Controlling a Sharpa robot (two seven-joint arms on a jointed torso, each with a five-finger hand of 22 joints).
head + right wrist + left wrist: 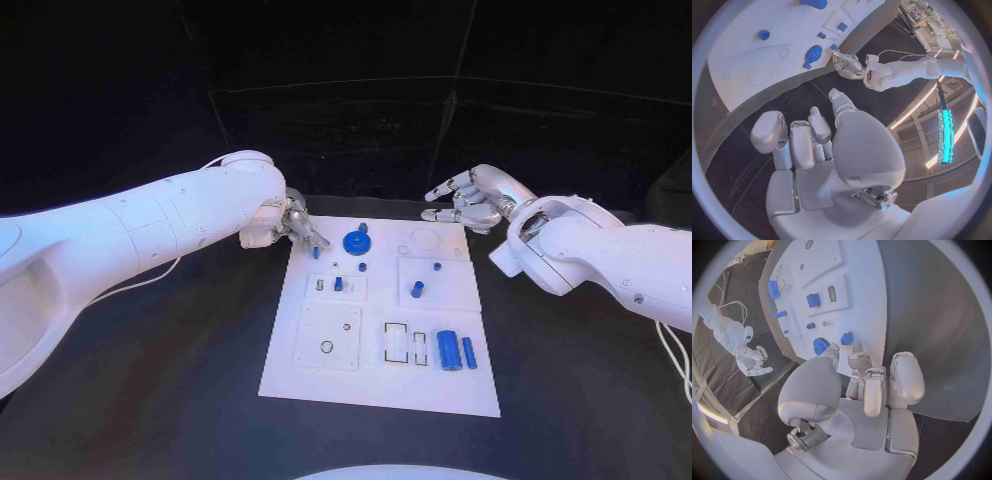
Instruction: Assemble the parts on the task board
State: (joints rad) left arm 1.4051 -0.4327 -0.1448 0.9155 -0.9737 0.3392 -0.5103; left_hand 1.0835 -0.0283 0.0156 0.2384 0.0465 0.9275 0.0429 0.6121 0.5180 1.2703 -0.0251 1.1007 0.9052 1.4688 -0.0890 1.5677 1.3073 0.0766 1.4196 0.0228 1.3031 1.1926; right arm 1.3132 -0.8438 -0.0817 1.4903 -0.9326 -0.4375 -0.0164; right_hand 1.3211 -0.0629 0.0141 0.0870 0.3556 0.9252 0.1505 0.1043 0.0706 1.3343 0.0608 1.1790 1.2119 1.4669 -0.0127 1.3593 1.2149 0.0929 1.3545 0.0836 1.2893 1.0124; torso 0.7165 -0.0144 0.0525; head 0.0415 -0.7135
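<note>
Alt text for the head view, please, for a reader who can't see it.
A white task board lies on a black table, small blue parts on it, among them a gear. The left hand is at the board's far left corner; the right hand hovers open beyond its far right corner.

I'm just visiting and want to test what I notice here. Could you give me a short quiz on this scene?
1. True or false: the right robot hand holds a blue piece.
2. Which robot hand is at the white board's edge? A) left B) right
3. What blue part lies nearest the left robot hand?

Key: 1. False; it holds nothing. 2. A. 3. The small blue peg, beside the blue gear.
</note>
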